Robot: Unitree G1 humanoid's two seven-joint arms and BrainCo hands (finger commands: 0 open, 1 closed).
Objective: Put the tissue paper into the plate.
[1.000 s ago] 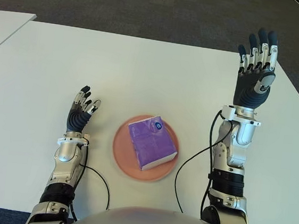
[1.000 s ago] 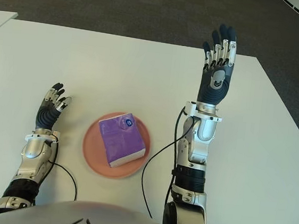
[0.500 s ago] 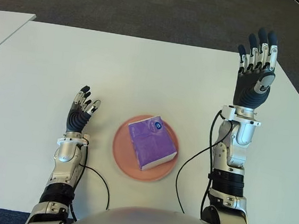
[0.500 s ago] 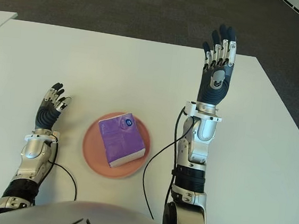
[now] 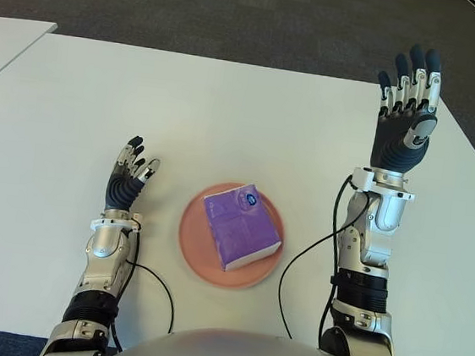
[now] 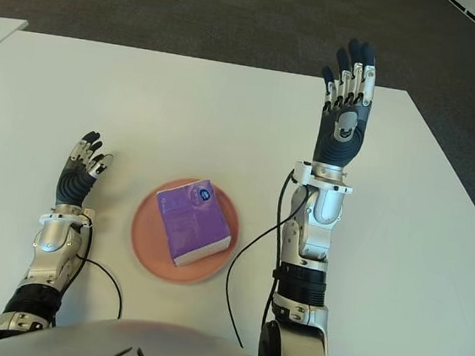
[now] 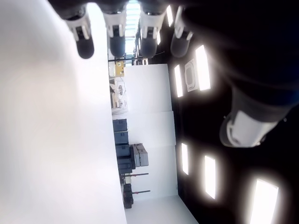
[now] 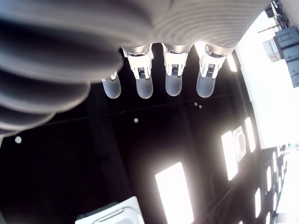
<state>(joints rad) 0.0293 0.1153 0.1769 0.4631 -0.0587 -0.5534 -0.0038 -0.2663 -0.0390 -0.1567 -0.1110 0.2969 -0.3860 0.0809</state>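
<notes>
The purple tissue paper pack [image 5: 240,229] lies inside the pink plate [image 5: 198,255], which stands on the white table [image 5: 227,117] close to its near edge, about in the middle. The left robot hand [image 5: 130,173] shows just beside the plate on its left side, fingers loosely spread and holding nothing. The right robot hand [image 5: 408,102] is raised upright toward the right edge of the table, well apart from the plate, its fingers stretched straight and empty.
</notes>
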